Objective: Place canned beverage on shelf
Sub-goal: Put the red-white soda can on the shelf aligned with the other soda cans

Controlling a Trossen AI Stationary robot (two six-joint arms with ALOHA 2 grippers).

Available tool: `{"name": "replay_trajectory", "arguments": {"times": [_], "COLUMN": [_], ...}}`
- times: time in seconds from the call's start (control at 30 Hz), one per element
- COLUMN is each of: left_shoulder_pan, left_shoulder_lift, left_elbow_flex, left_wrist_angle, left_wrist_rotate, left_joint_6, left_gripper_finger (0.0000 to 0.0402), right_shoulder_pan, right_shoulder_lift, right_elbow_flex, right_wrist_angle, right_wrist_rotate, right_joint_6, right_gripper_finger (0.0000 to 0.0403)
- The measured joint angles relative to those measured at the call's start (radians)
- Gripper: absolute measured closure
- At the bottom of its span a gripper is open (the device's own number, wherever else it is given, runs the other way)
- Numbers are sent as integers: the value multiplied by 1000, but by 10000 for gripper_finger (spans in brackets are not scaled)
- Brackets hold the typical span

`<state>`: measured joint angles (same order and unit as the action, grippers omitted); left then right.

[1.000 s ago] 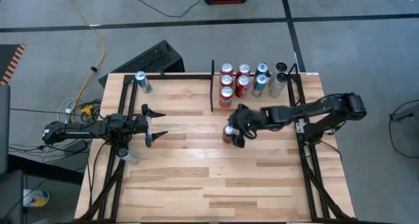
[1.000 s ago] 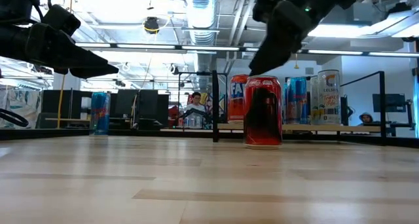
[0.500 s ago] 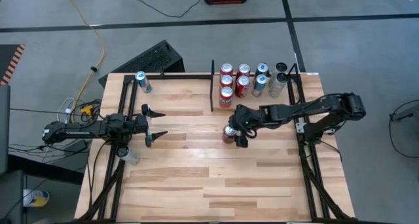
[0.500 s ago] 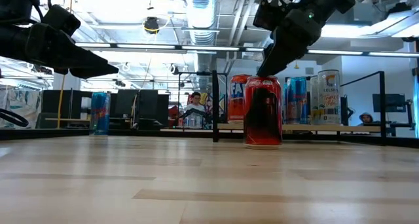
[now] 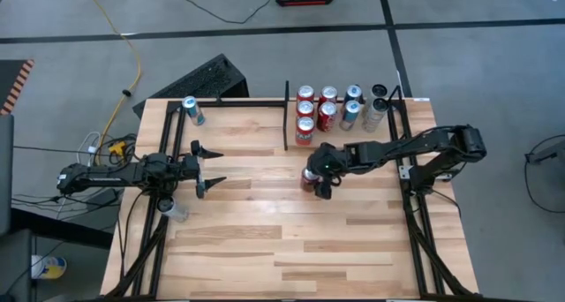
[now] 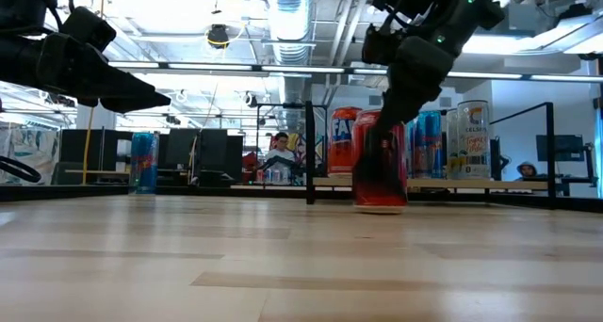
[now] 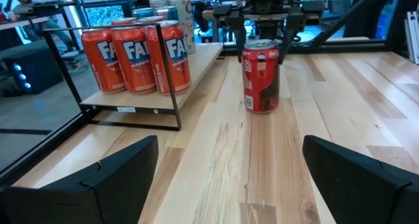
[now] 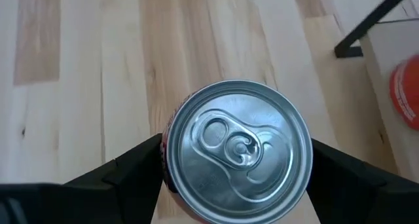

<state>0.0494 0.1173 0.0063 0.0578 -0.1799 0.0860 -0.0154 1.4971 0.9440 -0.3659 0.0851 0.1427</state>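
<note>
Red can (image 8: pixel 236 150) upright between right gripper (image 5: pixel 320 176) fingers (image 8: pixel 134 164)

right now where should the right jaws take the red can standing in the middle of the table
Grip the red can across its upright cylindrical wall, below the rim, coming down at a slant from the right. The right gripper already hangs over its lid, one finger on each side, open; the table is bare around it.

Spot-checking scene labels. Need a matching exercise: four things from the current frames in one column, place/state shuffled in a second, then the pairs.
1. red can
2. blue can
3. left gripper
4. right gripper

A. standing alone at the table's far left corner
B. open, idle above the table's left side
C. upright on the table in front of the shelf
D. lowered over the red can, a finger on either side

1-C, 2-A, 3-B, 4-D
</note>
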Motion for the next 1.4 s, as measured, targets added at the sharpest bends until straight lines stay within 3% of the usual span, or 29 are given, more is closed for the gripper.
{"name": "replay_trajectory", "arguments": {"times": [0.43, 0.67, 1.03, 1.4], "left_shoulder_pan": [0, 0, 0, 0], "left_shoulder_lift": [0, 0, 0, 0], "left_elbow_flex": [0, 0, 0, 0], "left_wrist_angle": [0, 0, 0, 0], "left_wrist_rotate": [0, 0, 0, 0], "left_joint_6": [0, 0, 0, 0], "left_gripper_finger": [35, 35, 35, 35], "right_shoulder_pan": [15, 50, 39, 48], "right_shoulder_lift": [0, -2, -2, 0], "right_elbow_flex": [0, 1, 1, 0], "right_wrist_angle": [-24, -124, -152, -151], "right_wrist_rotate": [98, 288, 342, 355], "right_joint_6": [459, 714, 906, 923], "right_gripper_finger": [64, 63, 62, 58]}}
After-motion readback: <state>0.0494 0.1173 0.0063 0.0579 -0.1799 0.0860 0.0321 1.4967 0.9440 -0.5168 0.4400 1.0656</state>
